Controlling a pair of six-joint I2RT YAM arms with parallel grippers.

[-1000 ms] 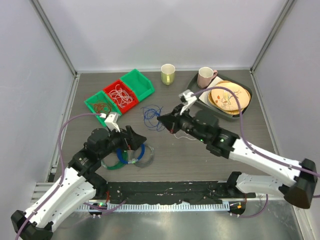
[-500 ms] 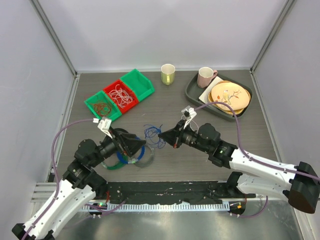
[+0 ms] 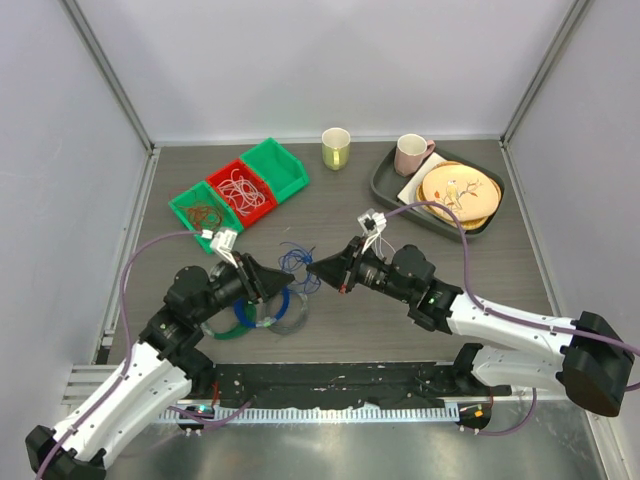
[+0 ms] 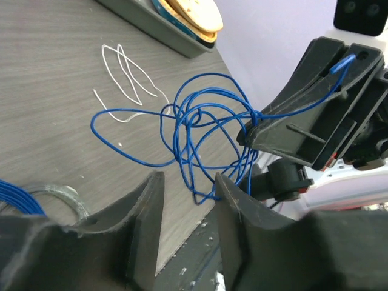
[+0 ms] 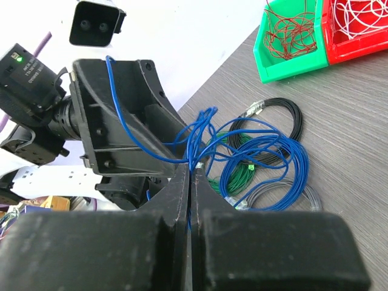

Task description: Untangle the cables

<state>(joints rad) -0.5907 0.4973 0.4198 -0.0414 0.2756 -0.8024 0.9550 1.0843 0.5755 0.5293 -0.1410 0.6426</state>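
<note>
While the black two-finger right gripper point(image 5: 189, 174) has its jaws pressed flat together on a strand of the thin blue tangled wire point(image 4: 203, 124), the knotted loops hang in the air between the two arms. They sit well above the dark wood-grain table point(image 3: 340, 205), near the coiled blue, green, grey and black cables point(image 5: 239, 173) lying by the left arm. The black left gripper point(image 4: 188, 182) faces them with its jaws parted a moderate way. The lowest blue loops dangle in or just in front of that gap, and I cannot see anything pinched there, though one strand passes in front of that gripper in the right wrist view. This looks to me like the pulling-apart step on the blue wire, with the second hold not yet made. The next move, I judge, calls for the left jaws to shut on a single loop rather than the bundle. Both arms would then draw apart gently so the knot loosens instead of tightening.
</note>
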